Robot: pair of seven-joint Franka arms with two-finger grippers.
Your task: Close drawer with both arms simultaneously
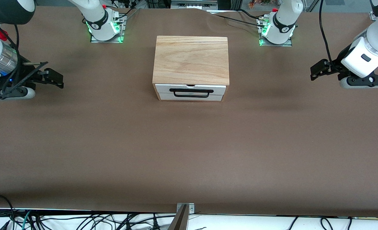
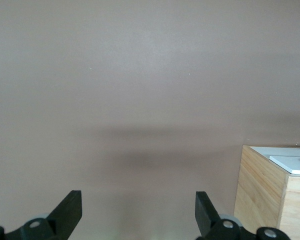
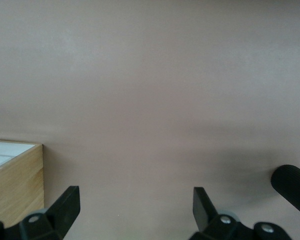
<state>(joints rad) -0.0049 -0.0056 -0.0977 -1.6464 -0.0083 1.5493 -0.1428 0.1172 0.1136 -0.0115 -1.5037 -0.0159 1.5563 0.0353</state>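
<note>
Fingers of both grippers are spread wide and grasp nothing; each wrist view shows two black tips with bare table between them.

Left gripper (image 1: pixel 318 68) hangs over the table (image 1: pixel 189 153) at the left arm's end, well apart from the box. Right gripper (image 1: pixel 53 76) hangs over the right arm's end, likewise well apart. Neither touches anything.

Drawer (image 1: pixel 190 92) sits at the bottom of the oak box (image 1: pixel 191 59), mid-table between the two arms, its white front and black wire handle (image 1: pixel 193 92) facing the front camera. Front panel appears to stand a little proud of the box face, so judged slightly open; cannot tell by how much.

Step in hand, as judged: bring both arms in toward the drawer front. To do it well:
- approach from the front-camera side of the panel, one gripper toward each end, clear of the handle;
- make contact at the same time, at matching height;
- push evenly and straight, so the drawer does not skew or the box slide.
</note>
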